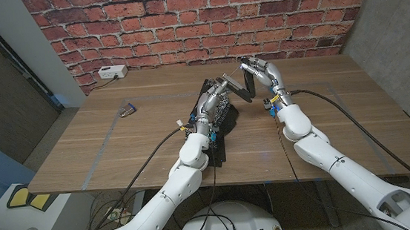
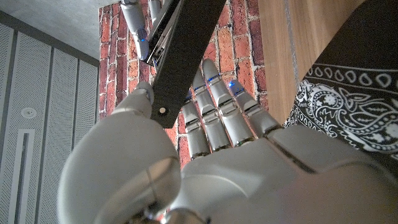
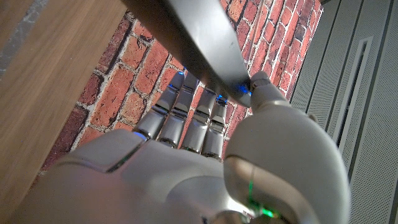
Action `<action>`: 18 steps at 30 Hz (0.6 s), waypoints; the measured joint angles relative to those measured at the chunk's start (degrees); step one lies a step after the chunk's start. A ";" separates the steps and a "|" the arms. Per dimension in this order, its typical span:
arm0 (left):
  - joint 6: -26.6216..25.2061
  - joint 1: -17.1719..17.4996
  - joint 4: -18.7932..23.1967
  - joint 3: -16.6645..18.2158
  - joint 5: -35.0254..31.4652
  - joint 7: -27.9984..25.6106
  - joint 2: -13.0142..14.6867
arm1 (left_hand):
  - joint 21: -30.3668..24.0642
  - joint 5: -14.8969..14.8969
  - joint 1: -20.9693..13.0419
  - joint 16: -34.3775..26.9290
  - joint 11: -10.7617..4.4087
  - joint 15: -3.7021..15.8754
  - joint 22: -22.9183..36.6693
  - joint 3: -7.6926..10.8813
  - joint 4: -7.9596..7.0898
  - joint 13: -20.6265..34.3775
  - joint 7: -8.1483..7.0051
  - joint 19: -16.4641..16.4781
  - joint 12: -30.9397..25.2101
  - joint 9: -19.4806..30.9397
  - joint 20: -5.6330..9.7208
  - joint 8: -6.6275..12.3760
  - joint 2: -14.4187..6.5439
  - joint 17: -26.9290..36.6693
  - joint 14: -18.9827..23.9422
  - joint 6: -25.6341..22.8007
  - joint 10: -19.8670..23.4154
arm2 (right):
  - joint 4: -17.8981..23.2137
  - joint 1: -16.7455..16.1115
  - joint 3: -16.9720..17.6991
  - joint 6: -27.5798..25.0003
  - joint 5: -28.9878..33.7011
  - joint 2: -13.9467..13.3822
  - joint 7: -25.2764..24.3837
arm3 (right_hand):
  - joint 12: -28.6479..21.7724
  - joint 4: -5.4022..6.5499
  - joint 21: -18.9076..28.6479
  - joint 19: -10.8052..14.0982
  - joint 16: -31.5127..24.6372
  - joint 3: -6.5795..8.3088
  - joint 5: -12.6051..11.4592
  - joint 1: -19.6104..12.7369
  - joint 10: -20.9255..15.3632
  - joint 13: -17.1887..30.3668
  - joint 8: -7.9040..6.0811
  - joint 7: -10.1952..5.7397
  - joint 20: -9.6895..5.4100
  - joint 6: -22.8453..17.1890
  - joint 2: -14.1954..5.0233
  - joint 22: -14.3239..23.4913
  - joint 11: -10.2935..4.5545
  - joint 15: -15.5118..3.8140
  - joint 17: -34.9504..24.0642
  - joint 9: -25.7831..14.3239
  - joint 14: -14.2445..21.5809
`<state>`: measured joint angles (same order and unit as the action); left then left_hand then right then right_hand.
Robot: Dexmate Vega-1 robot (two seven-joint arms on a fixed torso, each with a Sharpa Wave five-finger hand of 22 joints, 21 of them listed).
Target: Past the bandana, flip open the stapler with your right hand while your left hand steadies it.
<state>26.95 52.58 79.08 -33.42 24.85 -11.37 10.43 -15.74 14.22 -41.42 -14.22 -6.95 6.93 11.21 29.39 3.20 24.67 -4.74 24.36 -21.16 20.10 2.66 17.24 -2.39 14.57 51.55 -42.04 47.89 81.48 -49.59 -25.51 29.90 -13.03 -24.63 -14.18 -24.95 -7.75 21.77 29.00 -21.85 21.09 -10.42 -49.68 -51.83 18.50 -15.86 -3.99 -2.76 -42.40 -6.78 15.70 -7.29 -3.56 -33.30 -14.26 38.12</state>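
Two white, glossy, rounded arm shells with dark seams at the joints. Left hand [image 1: 215, 99] and right hand [image 1: 262, 73] — silver-grey segmented fingers [image 2: 217, 106] bearing small blue lights. Black cables run along both forearms — a green light glows at the right wrist.

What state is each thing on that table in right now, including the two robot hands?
Black and silver metal stapler: flipped open, top arm raised, held off the table between both hands.
Black paisley-patterned cloth bandana: crumpled on the table under the left hand.
Left hand: grips the stapler's black base.
Right hand: fingers hold the silver top arm.
Small dark blue object: lying untouched on the table.
White box: resting by the brick wall.
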 measured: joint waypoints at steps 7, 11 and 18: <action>0.02 0.33 0.56 0.20 -1.13 -1.63 -0.13 | -0.90 -0.01 0.06 -6.67 -1.55 0.58 0.57 -1.06 -1.06 -0.31 -0.61 0.85 0.78 0.17 -0.02 -0.22 -0.06 2.59 6.35 -0.44 1.97 | 0.44 -0.50 0.67 0.58 -1.02 0.50 -0.59 | -0.54 0.00 0.79 0.00 -0.43 0.00 0.00 -0.36 -0.85 0.26 0.19 0.21 0.00 -0.21 0.36 0.69 -0.40 -0.23 -0.84 0.00 0.39; 0.03 0.45 0.85 0.27 -1.72 -2.42 -0.15 | -2.47 -0.02 -0.87 -15.34 -3.15 1.11 2.34 -4.28 0.13 0.13 -2.29 1.05 1.80 0.58 -0.21 -1.16 0.87 10.94 9.55 -2.13 3.57 | 0.68 -0.63 1.00 0.72 -1.28 0.70 -0.73 | -0.62 0.01 1.13 0.00 -0.84 -0.01 0.00 -0.66 -1.14 0.53 0.36 0.21 0.00 -0.20 0.67 1.16 -0.50 -0.14 -1.32 -0.26 0.49; -0.08 0.46 1.00 0.35 -2.11 -3.02 -0.14 | -3.77 0.24 -1.54 -21.03 -4.33 2.40 3.83 -5.90 1.13 0.49 -3.25 1.04 2.78 0.82 -0.21 -2.00 1.54 17.16 9.01 -3.10 4.75 | 1.04 -0.77 1.38 0.75 -1.37 0.83 -0.96 | -0.57 -0.05 1.76 -0.01 -1.05 0.05 0.00 -0.66 -1.14 0.79 0.14 0.20 0.00 -0.20 0.67 1.71 -0.51 -0.13 -1.84 -0.27 0.49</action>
<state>26.87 53.04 80.08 -33.07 22.74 -14.39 10.29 -19.51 14.46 -42.96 -35.25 -11.28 9.33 15.05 23.49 4.32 25.16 -7.99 25.40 -18.38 20.92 2.45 15.24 -0.85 31.73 60.57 -45.13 52.64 82.52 -50.35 -24.13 30.66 -14.39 -23.80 -15.14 -25.52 -7.80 23.53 28.99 -22.90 21.14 -10.42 -50.34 -52.97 19.30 -15.72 -3.78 -2.76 -42.59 -6.11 17.41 -7.80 -3.69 -35.15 -14.53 38.60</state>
